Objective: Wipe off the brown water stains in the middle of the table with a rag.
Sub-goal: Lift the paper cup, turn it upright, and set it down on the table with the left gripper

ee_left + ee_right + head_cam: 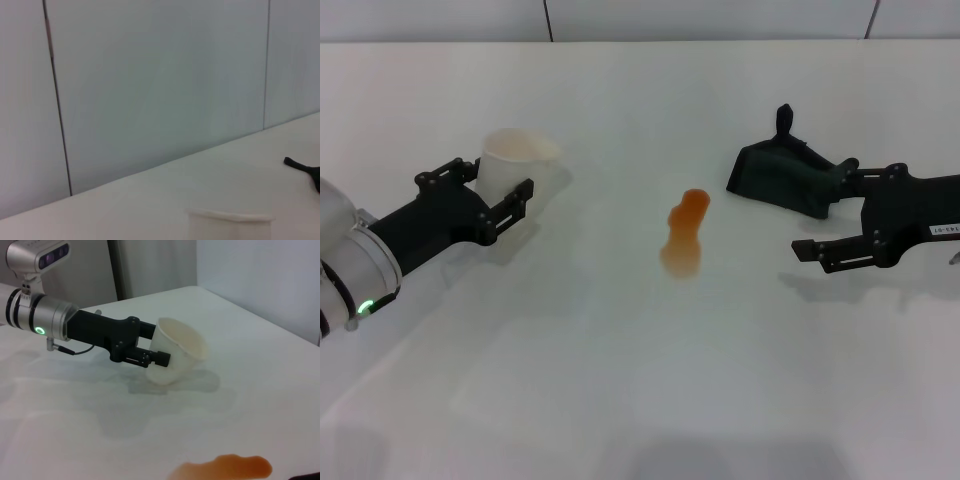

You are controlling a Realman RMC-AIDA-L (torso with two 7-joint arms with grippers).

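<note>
i have the table filling nearly the whole head view, a plain white top running up to the wall panels along the top edge of the frame. my left arm comes in from the lower left of the head view, and the left gripper sits in the upper left of the frame with its fingers closed around a white cup; in the right wrist view the same cup shows near the centre, tilted with its mouth facing away from the arm and lifted a little over its shadow. the left wrist view gives me only the cup's rim at the bottom edge and a tip of dark cloth at the right edge.

my right arm enters from the right edge of the head view. the right gripper is spread wide, one finger hovering above the near edge of the dark green rag, the other out over bare table, so it has hold of nothing. the rag lies crumpled at centre right of the frame.

the brown water stains sit near the centre of the head view, an elongated orange-brown puddle between cup and rag, apart from both; the right wrist view catches the puddle along its bottom edge.
</note>
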